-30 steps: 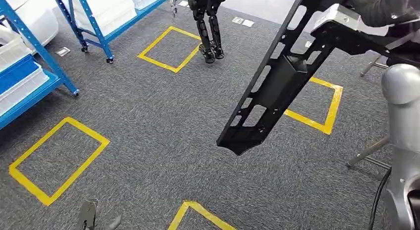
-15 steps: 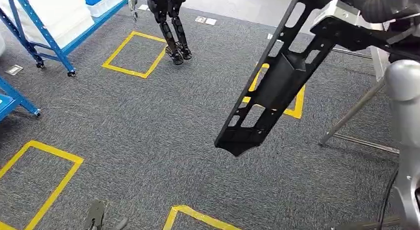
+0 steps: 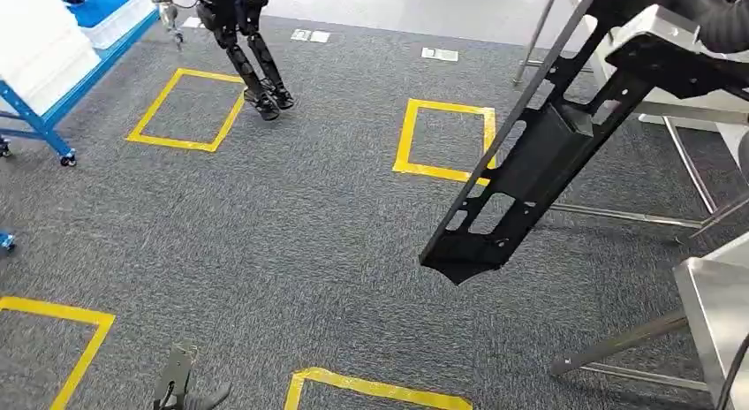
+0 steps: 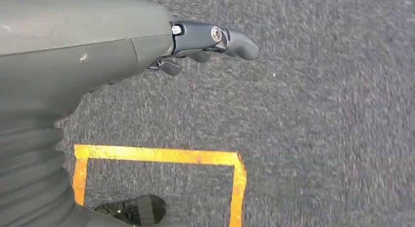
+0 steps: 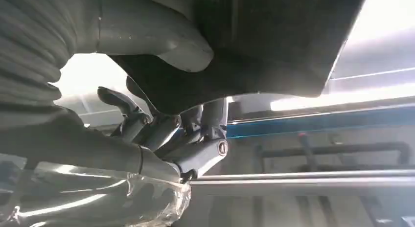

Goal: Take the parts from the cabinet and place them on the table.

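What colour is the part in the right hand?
Black all over, a long slotted part held by the right hand; the head view shows it best.

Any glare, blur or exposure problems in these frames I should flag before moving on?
Head view: evenly lit and sharp, the long black perforated plastic part reads clearly against the grey carpet. Left wrist view: carpet slightly soft, the left hand sharp. Right wrist view: strong backlight blows out patches of the background, leaving the part a dark silhouette over the right hand.
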`<state>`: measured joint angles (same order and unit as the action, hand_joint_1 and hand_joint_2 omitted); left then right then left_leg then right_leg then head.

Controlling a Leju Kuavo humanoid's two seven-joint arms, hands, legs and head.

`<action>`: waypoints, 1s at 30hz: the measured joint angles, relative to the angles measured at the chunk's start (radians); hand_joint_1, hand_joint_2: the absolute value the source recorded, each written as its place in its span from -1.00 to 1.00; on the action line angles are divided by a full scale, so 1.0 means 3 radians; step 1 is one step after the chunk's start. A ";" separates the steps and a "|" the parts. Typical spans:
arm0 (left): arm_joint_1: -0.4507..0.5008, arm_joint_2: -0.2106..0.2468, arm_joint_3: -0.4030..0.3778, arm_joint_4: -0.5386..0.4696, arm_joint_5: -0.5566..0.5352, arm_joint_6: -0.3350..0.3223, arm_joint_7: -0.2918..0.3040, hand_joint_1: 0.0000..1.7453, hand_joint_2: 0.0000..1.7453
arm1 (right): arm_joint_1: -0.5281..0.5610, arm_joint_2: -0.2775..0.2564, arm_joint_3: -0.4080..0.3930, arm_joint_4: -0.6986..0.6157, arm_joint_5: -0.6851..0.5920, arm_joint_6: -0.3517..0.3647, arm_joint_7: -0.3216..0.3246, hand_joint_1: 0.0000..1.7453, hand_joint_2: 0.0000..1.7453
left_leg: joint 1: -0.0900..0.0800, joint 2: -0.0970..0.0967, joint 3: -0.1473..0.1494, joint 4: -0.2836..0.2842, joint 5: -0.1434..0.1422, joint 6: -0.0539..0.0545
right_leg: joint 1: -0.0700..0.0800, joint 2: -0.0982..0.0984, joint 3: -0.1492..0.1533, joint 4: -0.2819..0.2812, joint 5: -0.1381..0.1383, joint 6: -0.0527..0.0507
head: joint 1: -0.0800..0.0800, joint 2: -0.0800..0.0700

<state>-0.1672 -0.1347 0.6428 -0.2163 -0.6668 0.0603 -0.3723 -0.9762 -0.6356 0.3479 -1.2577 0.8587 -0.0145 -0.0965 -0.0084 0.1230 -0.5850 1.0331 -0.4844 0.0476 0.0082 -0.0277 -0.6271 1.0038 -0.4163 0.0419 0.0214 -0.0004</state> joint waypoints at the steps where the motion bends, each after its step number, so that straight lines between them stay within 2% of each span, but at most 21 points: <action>1: -0.0002 0.0000 -0.0010 0.0000 0.0000 -0.0001 0.0001 -1.00 1.00 | 0.0005 -0.0025 -0.0010 -0.0003 -0.0008 -0.0001 0.0001 1.00 1.00 | 0.0020 -0.0035 -0.0020 0.0024 -0.0032 -0.0025 | -0.0095 0.0035 0.0022 -0.0027 0.0020 -0.0037 | -0.0004 0.0000; 2: -0.0005 0.0001 -0.0015 0.0000 -0.0004 -0.0003 0.0004 -1.00 1.00 | -0.0008 -0.0029 -0.0014 -0.0006 -0.0022 -0.0003 0.0006 1.00 1.00 | 0.0032 -0.0201 -0.0041 0.0114 -0.0100 -0.0040 | -0.0075 0.0070 0.0023 -0.0030 0.0022 -0.0046 | -0.0003 0.0000; 3: 0.0001 0.0000 -0.0018 0.0001 -0.0004 -0.0001 0.0010 -1.00 1.00 | -0.0010 -0.0029 -0.0016 -0.0006 -0.0028 -0.0003 0.0015 1.00 1.00 | 0.0043 -0.0319 -0.0123 0.0310 -0.0225 -0.0050 | -0.0086 0.0088 0.0024 -0.0029 0.0033 -0.0093 | 0.0003 0.0000; 4: 0.0013 -0.0002 -0.0023 0.0005 -0.0004 -0.0001 0.0017 -1.00 1.00 | -0.0001 -0.0013 -0.0011 -0.0008 -0.0039 -0.0003 0.0020 1.00 1.00 | 0.0042 -0.0384 -0.0242 0.0574 -0.0360 -0.0060 | -0.0085 0.0117 0.0023 -0.0030 0.0026 -0.0102 | -0.0009 0.0000; 6: 0.0034 -0.0002 -0.0038 0.0015 -0.0008 -0.0003 0.0019 -1.00 1.00 | 0.0022 -0.0001 0.0005 -0.0008 -0.0045 -0.0001 0.0022 1.00 1.00 | 0.0046 -0.0419 -0.0470 0.1035 -0.0520 -0.0079 | -0.0084 0.0215 0.0021 -0.0029 0.0027 -0.0102 | -0.0013 0.0000; 7: 0.0040 -0.0002 -0.0041 0.0019 -0.0008 -0.0003 0.0020 -1.00 1.00 | 0.0028 0.0000 0.0005 -0.0006 -0.0046 -0.0003 0.0023 1.00 1.00 | 0.0053 -0.0419 -0.0487 0.1048 -0.0486 -0.0081 | -0.0086 0.0253 0.0022 -0.0028 0.0027 -0.0101 | -0.0010 0.0000; 9: 0.0043 -0.0002 -0.0042 0.0019 -0.0008 -0.0001 0.0029 -1.00 1.00 | 0.0028 0.0005 0.0005 -0.0003 -0.0046 -0.0003 0.0029 1.00 1.00 | 0.0082 -0.0428 -0.0317 0.0671 -0.0216 -0.0088 | -0.0099 0.0342 0.0023 -0.0015 0.0028 -0.0097 | -0.0011 0.0000; 10: 0.0043 -0.0001 -0.0043 0.0019 -0.0008 0.0000 0.0031 -1.00 1.00 | 0.0028 0.0010 0.0005 -0.0001 -0.0046 -0.0006 0.0030 1.00 1.00 | 0.0105 -0.0487 -0.0175 0.0368 -0.0054 -0.0095 | -0.0104 0.0384 0.0022 0.0005 0.0026 -0.0094 | -0.0013 0.0000; 11: 0.0045 -0.0001 -0.0044 0.0020 -0.0008 0.0004 0.0032 -1.00 1.00 | 0.0031 0.0017 0.0008 0.0001 -0.0044 -0.0013 0.0030 1.00 1.00 | 0.0138 -0.0670 -0.0083 0.0152 0.0028 -0.0103 | -0.0108 0.0422 0.0004 0.0022 0.0022 -0.0087 | -0.0011 0.0000; 12: 0.0050 -0.0001 -0.0046 0.0025 -0.0008 0.0009 0.0032 -1.00 1.00 | 0.0030 0.0033 0.0014 0.0008 -0.0042 -0.0028 0.0032 1.00 1.00 | 0.0144 -0.0731 -0.0051 0.0072 -0.0010 -0.0116 | -0.0075 0.0467 -0.0033 0.0060 0.0016 -0.0058 | -0.0003 0.0000; 15: 0.0051 -0.0001 -0.0044 0.0027 -0.0008 0.0010 0.0033 -1.00 1.00 | 0.0069 0.0034 0.0017 0.0022 -0.0039 -0.0041 0.0033 1.00 1.00 | 0.0076 -0.0612 -0.0061 0.0085 0.0009 -0.0054 | -0.0092 0.0589 -0.0077 0.0003 0.0072 0.0045 | -0.0009 0.0000; 16: 0.0046 -0.0008 -0.0046 0.0027 -0.0008 0.0010 0.0031 -1.00 1.00 | 0.0072 0.0023 0.0014 0.0028 -0.0039 -0.0042 0.0033 1.00 1.00 | 0.0090 -0.0562 -0.0042 0.0023 0.0045 -0.0003 | -0.0078 0.0604 -0.0087 0.0003 0.0076 0.0073 | -0.0008 0.0000; 17: 0.0042 -0.0004 -0.0044 0.0025 -0.0008 0.0010 0.0028 -1.00 1.00 | 0.0081 0.0017 0.0005 0.0031 -0.0038 -0.0051 0.0033 1.00 1.00 | 0.0078 -0.0519 -0.0024 -0.0006 0.0065 0.0024 | -0.0097 0.0377 -0.0128 0.0063 0.0049 0.0065 | -0.0005 0.0000; 18: 0.0044 0.0001 -0.0043 0.0025 -0.0008 0.0011 0.0022 -1.00 1.00 | 0.0067 0.0019 0.0005 0.0038 -0.0038 -0.0052 0.0036 1.00 1.00 | 0.0078 -0.0480 -0.0021 -0.0013 0.0067 0.0054 | -0.0080 0.0218 -0.0204 0.0214 -0.0037 0.0048 | 0.0029 0.0000; 20: 0.0048 0.0006 -0.0043 0.0025 -0.0006 0.0019 0.0018 -1.00 1.00 | 0.0083 0.0027 0.0005 0.0052 -0.0033 -0.0065 0.0036 1.00 1.00 | 0.0062 -0.0380 -0.0022 -0.0012 0.0065 0.0064 | -0.0093 0.0142 -0.0465 0.0765 -0.0248 0.0038 | 0.0027 0.0000; 22: 0.0048 0.0006 -0.0044 0.0025 -0.0008 0.0020 0.0017 -1.00 1.00 | 0.0108 0.0031 0.0005 0.0074 -0.0031 -0.0067 0.0034 1.00 1.00 | 0.0049 -0.0289 -0.0029 -0.0011 0.0063 0.0067 | -0.0099 0.0138 -0.0596 0.1051 -0.0311 0.0070 | 0.0025 0.0000; 23: 0.0047 0.0006 -0.0044 0.0025 -0.0008 0.0025 0.0013 -1.00 1.00 | 0.0116 0.0029 0.0005 0.0079 -0.0031 -0.0070 0.0030 1.00 1.00 | 0.0046 -0.0246 -0.0029 -0.0011 0.0060 0.0065 | -0.0102 0.0133 -0.0538 0.0957 -0.0270 0.0091 | 0.0027 0.0000; 25: 0.0040 0.0008 -0.0043 0.0025 -0.0008 0.0042 0.0009 -1.00 1.00 | 0.0115 0.0027 -0.0003 0.0084 -0.0041 -0.0078 0.0024 1.00 1.00 | 0.0044 -0.0166 -0.0025 -0.0011 0.0055 0.0057 | -0.0103 0.0066 -0.0221 0.0405 -0.0091 0.0137 | 0.0024 0.0000; 26: 0.0034 0.0010 -0.0044 0.0024 -0.0009 0.0046 0.0005 -1.00 1.00 | 0.0115 0.0020 -0.0010 0.0084 -0.0047 -0.0083 0.0024 1.00 1.00 | 0.0036 -0.0136 -0.0012 -0.0007 0.0048 0.0046 | -0.0097 -0.0131 -0.0029 0.0084 -0.0014 0.0140 | 0.0030 0.0000; 27: 0.0035 0.0013 -0.0044 0.0023 -0.0009 0.0047 0.0003 -1.00 1.00 | 0.0111 0.0020 -0.0011 0.0084 -0.0050 -0.0085 0.0023 1.00 1.00 | 0.0009 -0.0106 -0.0008 -0.0001 0.0028 0.0018 | -0.0039 -0.0259 0.0039 0.0007 -0.0013 0.0092 | 0.0032 0.0000; 30: 0.0033 0.0014 -0.0044 0.0024 -0.0010 0.0048 0.0000 -1.00 1.00 | 0.0113 -0.0001 -0.0017 0.0084 -0.0051 -0.0092 0.0019 1.00 1.00 | 0.0004 0.0011 0.0017 -0.0005 0.0007 -0.0011 | 0.0008 -0.0109 0.0006 0.0002 0.0009 0.0023 | 0.0018 0.0000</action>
<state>-0.1573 -0.1305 0.6294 -0.2090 -0.6699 0.0748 -0.3723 -0.9424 -0.6359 0.3429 -1.2325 0.8434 -0.0420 -0.0908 -0.0072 0.1262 -0.5800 1.0315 -0.4825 0.0443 0.0105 -0.0606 -0.6252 1.0044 -0.4135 0.0489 0.0267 -0.0004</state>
